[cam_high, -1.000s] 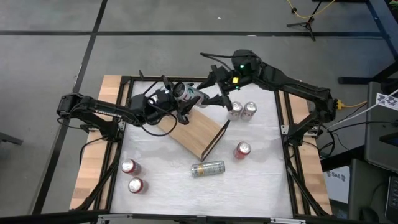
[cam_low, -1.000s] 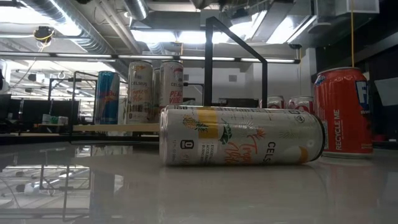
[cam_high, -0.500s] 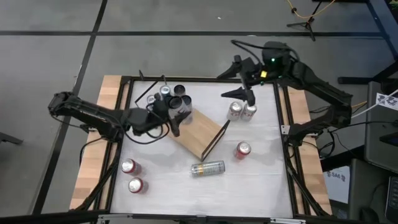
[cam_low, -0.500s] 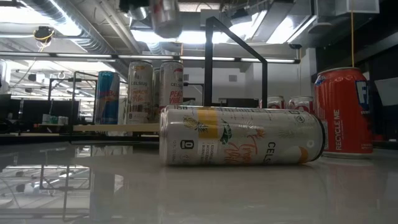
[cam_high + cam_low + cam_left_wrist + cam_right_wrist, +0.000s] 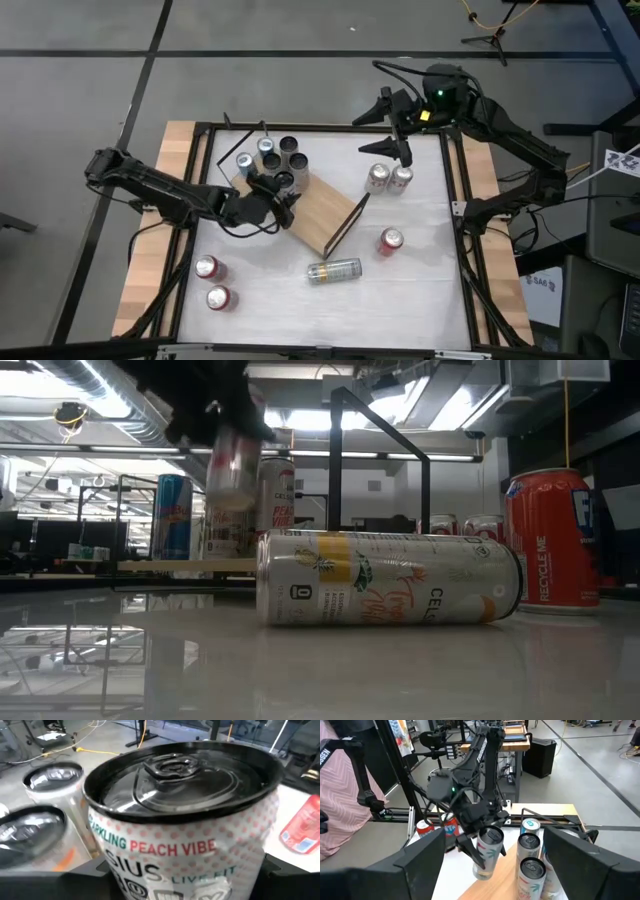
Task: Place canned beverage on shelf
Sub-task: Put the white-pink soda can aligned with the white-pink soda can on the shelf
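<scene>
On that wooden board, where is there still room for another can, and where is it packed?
The shelf is bare over its half nearer the black end frame. Its far-left end is crowded: standing cans cluster there, and the left gripper holds a Celsius can beside them. The right gripper hangs open near the table's back edge.

The white table (image 5: 300, 300) bore the shelf (image 5: 315, 215), upright red cans (image 5: 208, 267), and a toppled can (image 5: 333, 271).
</scene>
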